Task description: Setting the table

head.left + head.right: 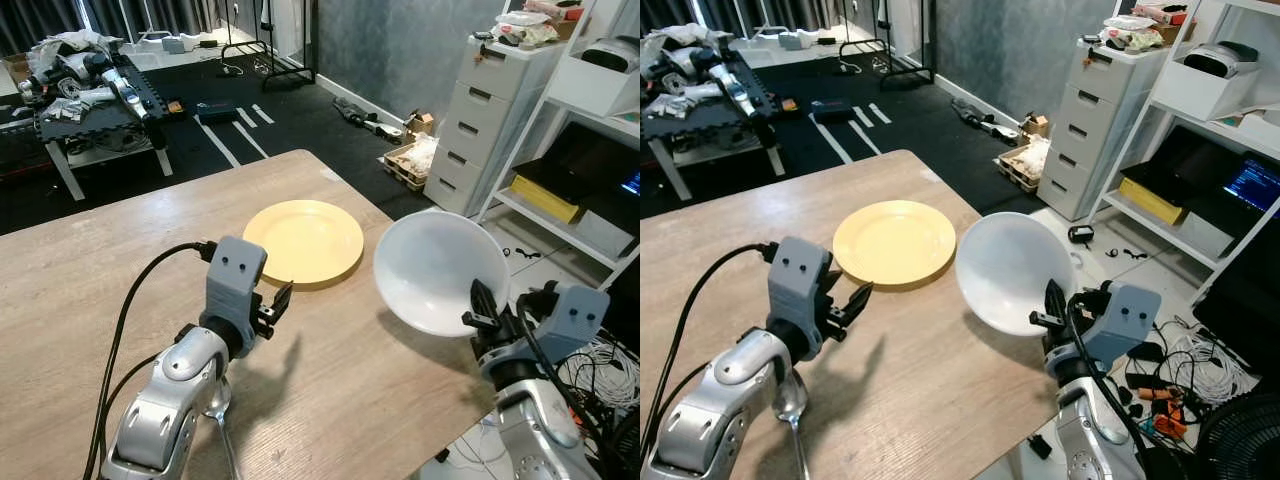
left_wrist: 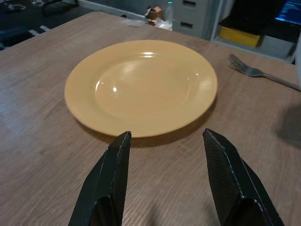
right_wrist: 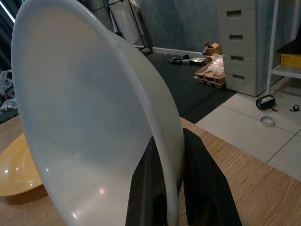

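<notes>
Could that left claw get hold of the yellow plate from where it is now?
Probably yes. The left claw hangs open just short of the yellow plate, pointed at its near rim, with bare wooden table between them and nothing in the way.

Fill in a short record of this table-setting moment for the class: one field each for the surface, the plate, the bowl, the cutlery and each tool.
surface: wooden table
plate: yellow plate, empty, flat on the table
bowl: white bowl, tilted, gripped by its rim above the table edge
cutlery: fork on the table beyond the plate; spoon under the left arm
left tool: open, pointing at the plate's near edge
right tool: shut on the bowl's rim
</notes>
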You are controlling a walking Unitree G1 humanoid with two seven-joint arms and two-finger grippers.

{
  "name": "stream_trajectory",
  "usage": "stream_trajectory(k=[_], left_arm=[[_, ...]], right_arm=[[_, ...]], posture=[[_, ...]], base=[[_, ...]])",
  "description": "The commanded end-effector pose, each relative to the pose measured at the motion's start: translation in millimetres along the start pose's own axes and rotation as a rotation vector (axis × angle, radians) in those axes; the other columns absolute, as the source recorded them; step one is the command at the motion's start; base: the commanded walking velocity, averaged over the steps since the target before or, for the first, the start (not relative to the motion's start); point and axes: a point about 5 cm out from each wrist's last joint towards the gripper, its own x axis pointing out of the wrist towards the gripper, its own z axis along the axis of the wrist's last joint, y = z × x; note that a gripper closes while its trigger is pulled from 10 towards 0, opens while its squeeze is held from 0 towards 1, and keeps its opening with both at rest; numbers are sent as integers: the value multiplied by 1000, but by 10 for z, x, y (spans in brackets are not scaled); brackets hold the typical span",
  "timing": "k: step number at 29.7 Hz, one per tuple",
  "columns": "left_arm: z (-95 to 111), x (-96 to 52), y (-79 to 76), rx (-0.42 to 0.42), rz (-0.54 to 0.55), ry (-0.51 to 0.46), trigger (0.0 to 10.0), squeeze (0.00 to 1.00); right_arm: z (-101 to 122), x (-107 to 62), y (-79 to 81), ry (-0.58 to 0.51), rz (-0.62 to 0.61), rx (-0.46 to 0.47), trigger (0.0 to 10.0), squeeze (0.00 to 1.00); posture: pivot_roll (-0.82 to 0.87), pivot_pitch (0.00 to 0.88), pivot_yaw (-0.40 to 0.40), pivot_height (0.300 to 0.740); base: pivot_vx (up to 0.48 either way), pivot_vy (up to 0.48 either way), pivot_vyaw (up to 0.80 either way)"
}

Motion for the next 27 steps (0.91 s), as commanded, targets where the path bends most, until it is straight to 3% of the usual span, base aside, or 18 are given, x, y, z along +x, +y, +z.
stream_trajectory(k=[1,10,27], left_arm=[[-77,5,31,-13,24,46,10000,0],[-77,25,10,-10,26,42,10000,0],[-72,37,-6,-10,20,40,10000,0]], right_arm=[[-41,-5,-17,16,-13,-5,10000,0],[-65,-10,-37,28,-24,-12,10000,0],[-80,4,-66,38,-40,-8,10000,0]], posture=[[0,107,88,740],[-2,108,88,740],[-4,109,85,740]], base=[[0,0,0],[0,0,0],[0,0,-776]])
